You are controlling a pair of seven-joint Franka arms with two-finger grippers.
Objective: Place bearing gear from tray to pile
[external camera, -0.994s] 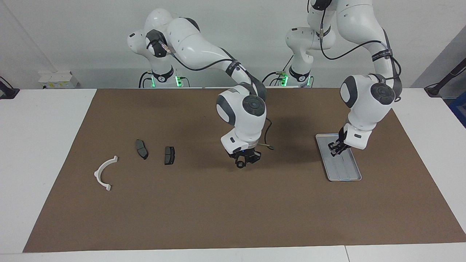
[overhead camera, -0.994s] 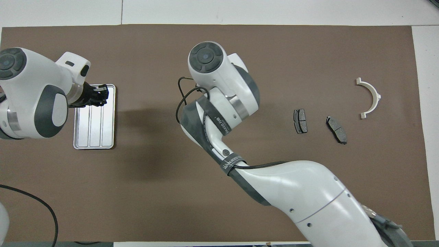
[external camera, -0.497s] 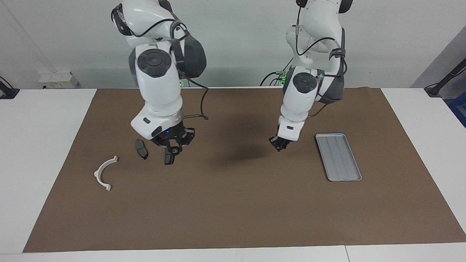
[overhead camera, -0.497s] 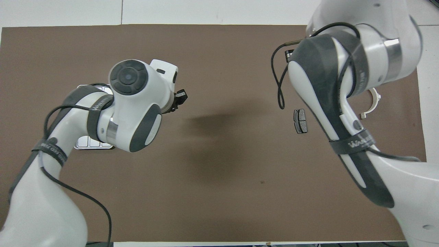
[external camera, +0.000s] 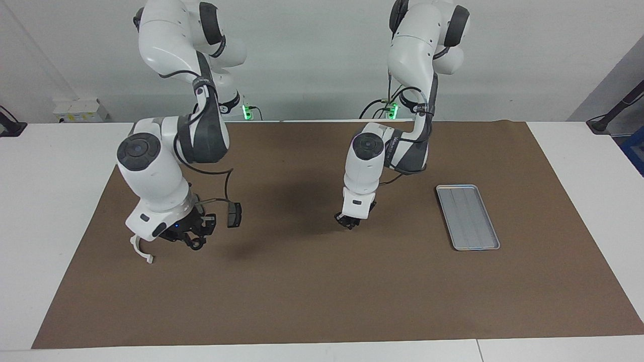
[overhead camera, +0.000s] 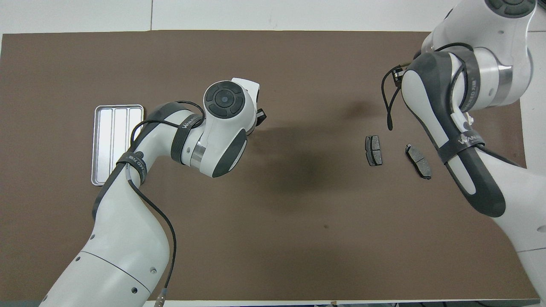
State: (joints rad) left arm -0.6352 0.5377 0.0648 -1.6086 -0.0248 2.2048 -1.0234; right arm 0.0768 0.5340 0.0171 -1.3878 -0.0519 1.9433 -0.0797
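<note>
Facing view first: the right arm folds down at the elbow, wrist tipped low, and the right tool [external camera: 194,240] hangs over the brown mat [external camera: 322,291]. Its fingertips pinch the bearing gear [external camera: 195,245], a small dark ring. Which way the ring faces I cannot tell. It hangs in the air near the pile [external camera: 233,214], not far from the curved white plastic bracket [external camera: 142,254] and near one flat dark pad [external camera: 234,217].

The left arm drops steeply to mid-worktop, the left tool [external camera: 349,222] partly closed, holding something I cannot make out.

The tray [external camera: 470,221] lies bare toward the left arm's end: silver metal with rounded corners, a raised rim and lengthwise ridges. Its long axis runs toward and away from the robots.

Overhead now: the tray [overhead camera: 111,140] gleams, one corner under the left arm. The left tool [overhead camera: 260,116] peeks out from under its wrist. Two dark pads [overhead camera: 373,150] lie side by side on the matte mat, while the right arm covers its own tool.
</note>
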